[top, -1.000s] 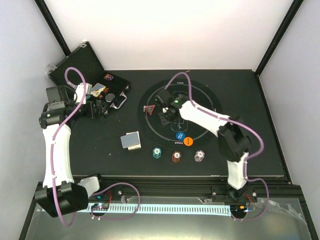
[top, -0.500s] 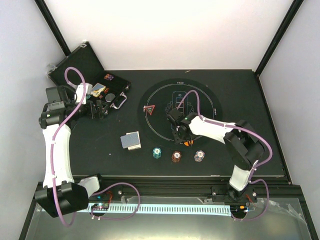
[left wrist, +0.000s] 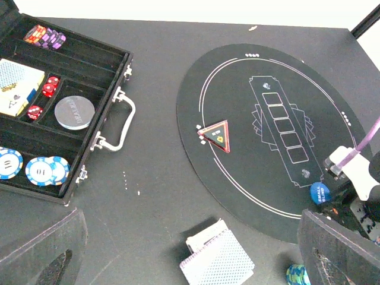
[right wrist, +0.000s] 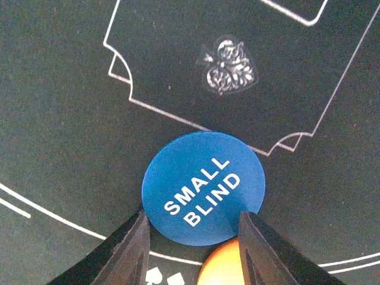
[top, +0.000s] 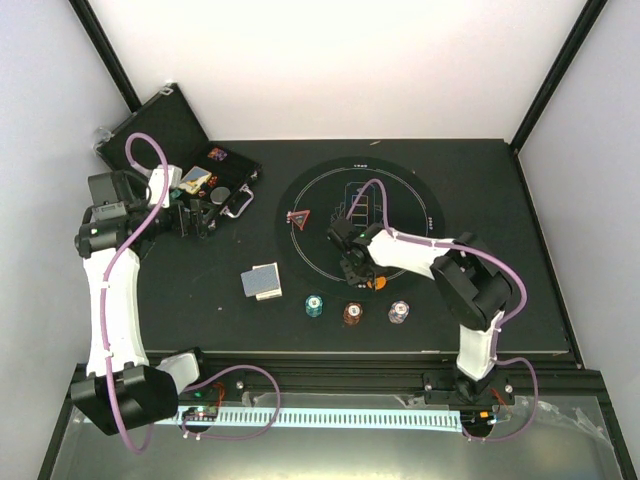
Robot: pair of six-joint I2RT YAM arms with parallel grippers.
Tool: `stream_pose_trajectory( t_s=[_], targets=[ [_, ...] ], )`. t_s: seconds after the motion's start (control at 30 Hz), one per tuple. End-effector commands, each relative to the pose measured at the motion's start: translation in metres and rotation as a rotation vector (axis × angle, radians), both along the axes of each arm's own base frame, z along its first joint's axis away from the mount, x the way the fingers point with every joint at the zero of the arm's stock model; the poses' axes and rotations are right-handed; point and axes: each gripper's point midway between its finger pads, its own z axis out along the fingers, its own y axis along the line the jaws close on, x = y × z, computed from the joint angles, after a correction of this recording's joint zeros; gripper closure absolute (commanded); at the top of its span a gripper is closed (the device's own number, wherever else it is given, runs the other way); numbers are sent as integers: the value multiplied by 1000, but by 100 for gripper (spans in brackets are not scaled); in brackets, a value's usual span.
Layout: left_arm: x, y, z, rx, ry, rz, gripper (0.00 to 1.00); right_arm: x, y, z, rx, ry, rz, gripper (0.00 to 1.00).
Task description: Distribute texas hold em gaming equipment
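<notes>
My right gripper (right wrist: 193, 228) is open and low over the mat, its fingers on either side of the near edge of the blue "SMALL BLIND" disc (right wrist: 202, 184). The orange disc (right wrist: 222, 267) lies touching it. In the top view the right gripper (top: 355, 270) hides the blue disc; the orange disc (top: 378, 283) shows beside it. Teal (top: 314, 305), brown-red (top: 352, 313) and white-grey (top: 399, 312) chip stacks sit in a row. The cards (top: 262, 281) lie left of them. The red triangle marker (top: 298, 217) lies on the mat. My left gripper (top: 195, 215) is open and empty.
The round black printed mat (top: 400, 190) covers the table's middle. The open black case (top: 165, 125) stands at the far left, holding more chips (left wrist: 35, 169), red dice and a card deck (left wrist: 18, 86). The left wrist view shows the cards (left wrist: 217, 261) below my left gripper (left wrist: 190, 255).
My right gripper has moved from the mat's middle toward its near edge and come down over the blue disc. The left arm has hardly moved.
</notes>
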Motion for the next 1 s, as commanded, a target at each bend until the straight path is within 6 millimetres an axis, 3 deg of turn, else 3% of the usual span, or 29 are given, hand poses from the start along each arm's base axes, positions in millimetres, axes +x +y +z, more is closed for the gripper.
stream_pose_trajectory(
  t_s=[0.0, 0.27, 0.73, 0.9, 0.97],
  targets=[
    [-2, -1, 15, -19, -13, -2, 1, 22, -8, -5, -54, -49, -20, 58],
    [-3, 2, 16, -11, -15, 8, 1, 76, -11, 8, -29, -96, -74, 65],
    [2, 1, -3, -12, 25, -38, 1, 221, -7, -3, 123, -125, -204, 72],
    [7, 5, -5, 2, 32, -33, 1, 259, -6, -5, 148, -147, -206, 73],
    [9, 6, -7, 3, 38, -32, 1, 268, -3, 6, 174, -160, -201, 72]
  ],
)
